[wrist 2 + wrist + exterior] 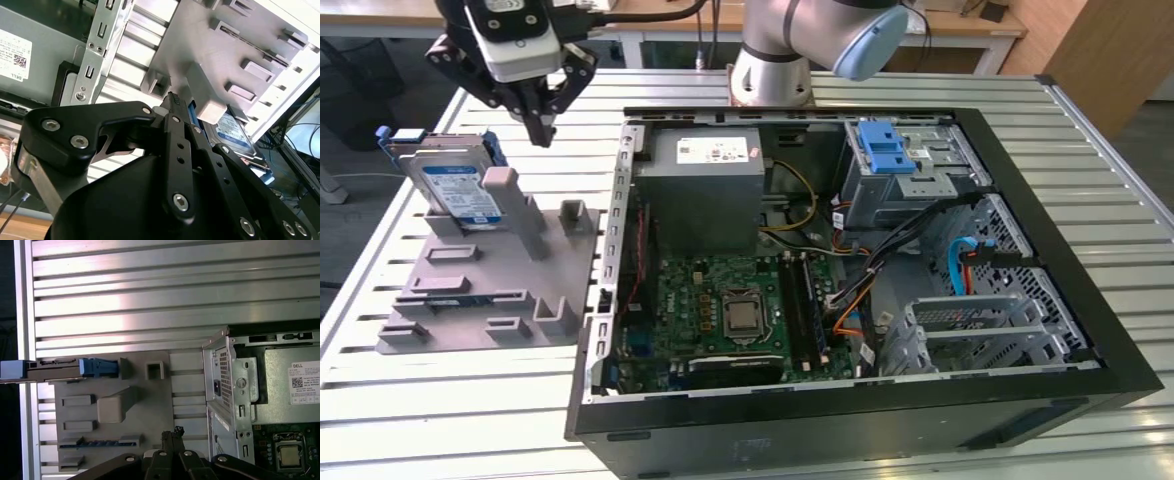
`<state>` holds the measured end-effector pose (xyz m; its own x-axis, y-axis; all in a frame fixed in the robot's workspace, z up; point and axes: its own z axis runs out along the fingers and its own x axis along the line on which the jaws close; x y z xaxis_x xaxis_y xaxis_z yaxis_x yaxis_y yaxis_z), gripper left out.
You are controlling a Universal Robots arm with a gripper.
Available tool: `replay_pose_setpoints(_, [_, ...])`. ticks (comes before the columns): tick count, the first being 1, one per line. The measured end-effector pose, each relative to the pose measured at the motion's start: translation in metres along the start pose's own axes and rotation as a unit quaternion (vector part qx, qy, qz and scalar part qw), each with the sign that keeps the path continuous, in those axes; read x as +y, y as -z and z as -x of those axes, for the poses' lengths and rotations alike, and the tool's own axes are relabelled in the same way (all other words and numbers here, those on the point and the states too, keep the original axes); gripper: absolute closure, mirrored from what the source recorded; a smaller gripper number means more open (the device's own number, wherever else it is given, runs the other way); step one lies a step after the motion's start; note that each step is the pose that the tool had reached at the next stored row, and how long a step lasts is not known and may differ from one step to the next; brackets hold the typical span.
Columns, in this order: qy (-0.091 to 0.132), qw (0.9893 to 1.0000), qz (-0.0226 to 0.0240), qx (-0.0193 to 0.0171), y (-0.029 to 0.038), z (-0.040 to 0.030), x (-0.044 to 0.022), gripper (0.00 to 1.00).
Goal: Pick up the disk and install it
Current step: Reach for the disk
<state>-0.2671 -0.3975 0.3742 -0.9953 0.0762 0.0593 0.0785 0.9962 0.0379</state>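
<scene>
While the disk (454, 185) stands upright in the grey fixture (494, 290) on the counter (454, 420), the gripper (540, 132) hovers beside it, fingers (170, 440) closed on nothing, so a clean grasp likely means spreading them squarely over its top edge.

Place: robotics lab or test workshop, set up for PC assembly work.
Work surface: slatted alu. table (454, 420), profile-rail type; an open PC case (1121, 385) lies flat on it, mobo (734, 310) exposed.
Robot: industrial arm base (771, 75) stands on the table just behind the case.
Jig: grey moulded fixture (480, 300) beside the case, on the exterior view's left; the disk (454, 190) stands upright in it.
Surroundings: wooden benches (961, 25) and loose cables (654, 14) behind the case.
</scene>
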Motion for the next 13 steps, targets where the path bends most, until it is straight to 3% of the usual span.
replay_pose_setpoints(7, [0.0,1.0,-0.0002,0.0023,-0.0008,-0.004,-0.0002,0.89])
replay_pose_setpoints(13, [0.0,1.0,-0.0003,0.0041,-0.0017,-0.0123,0.0015,0.89])
